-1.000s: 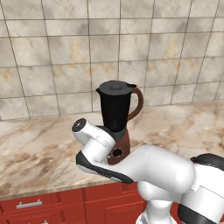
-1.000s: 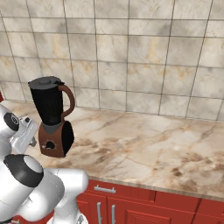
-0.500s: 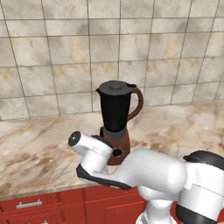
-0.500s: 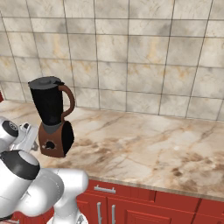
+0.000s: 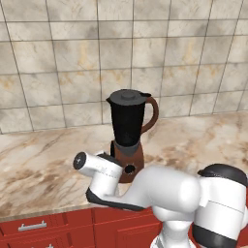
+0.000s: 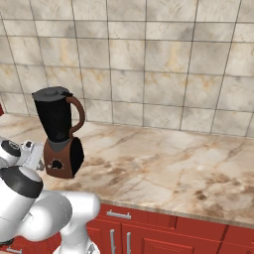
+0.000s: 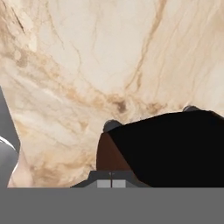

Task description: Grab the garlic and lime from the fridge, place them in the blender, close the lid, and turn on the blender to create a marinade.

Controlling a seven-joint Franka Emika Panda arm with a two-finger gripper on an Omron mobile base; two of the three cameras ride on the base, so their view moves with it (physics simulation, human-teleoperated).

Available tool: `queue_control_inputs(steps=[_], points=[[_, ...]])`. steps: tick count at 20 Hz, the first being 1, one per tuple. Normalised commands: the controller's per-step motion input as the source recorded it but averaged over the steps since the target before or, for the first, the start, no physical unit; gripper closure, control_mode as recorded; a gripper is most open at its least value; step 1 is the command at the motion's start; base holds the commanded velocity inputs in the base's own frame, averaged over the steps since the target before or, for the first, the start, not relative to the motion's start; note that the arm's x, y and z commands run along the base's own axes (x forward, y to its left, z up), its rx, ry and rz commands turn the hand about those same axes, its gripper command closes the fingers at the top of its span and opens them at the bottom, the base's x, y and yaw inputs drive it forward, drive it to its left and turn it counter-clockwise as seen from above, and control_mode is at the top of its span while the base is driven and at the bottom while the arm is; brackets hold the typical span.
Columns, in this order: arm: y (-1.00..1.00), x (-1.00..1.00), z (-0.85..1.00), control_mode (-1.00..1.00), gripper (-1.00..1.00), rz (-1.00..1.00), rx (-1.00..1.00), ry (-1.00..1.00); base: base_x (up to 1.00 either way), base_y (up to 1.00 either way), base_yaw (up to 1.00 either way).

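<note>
The countertop blender [image 5: 128, 138], a tall black jar with a curved reddish-brown handle on a reddish-brown base, stands upright on the beige marbled stone counter [image 5: 43, 164], near the tiled wall [image 5: 58, 68]. The round dark grey lid [image 5: 127, 97] with its small raised knob sits flush on the jar rim, so the jar appears closed. The round black dial [image 5: 130, 169] faces the front of the base, toward the robot. The white arm's hand reaches in low at the front of the base, just beside the dial. In the hand view the two dark tips of the gripper [image 7: 111, 184] are pressed together with no gap and nothing between them; a closed claw suits pushing or turning a small control. The hand view looks down over the base and the counter beyond it. Judged from this placement, the step in hand is switching the blender on. Red cabinet fronts [image 6: 163, 233] run below the counter edge.
</note>
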Motion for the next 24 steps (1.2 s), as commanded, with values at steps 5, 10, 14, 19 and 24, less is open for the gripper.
queue_control_inputs(steps=[5, 10, 14, 19, 24], points=[[0.00, 0.00, -0.01, -1.00, 1.00, 0.00, -0.04, -0.13, 0.00, 0.00, 0.00], [-0.08, -0.02, 0.00, -1.00, 1.00, 0.00, 0.00, -0.01, 0.00, 0.00, 0.00], [-0.29, -0.09, 0.00, -1.00, 1.00, 0.00, 0.00, 0.00, 0.00, 0.00, 0.00], [0.00, 0.05, -0.03, -1.00, 1.00, 0.00, 0.00, 0.00, 0.00, 0.00, 0.00], [-0.24, 0.02, -0.04, -1.00, 1.00, 0.05, 0.00, -0.04, 0.00, 0.00, 0.00]])
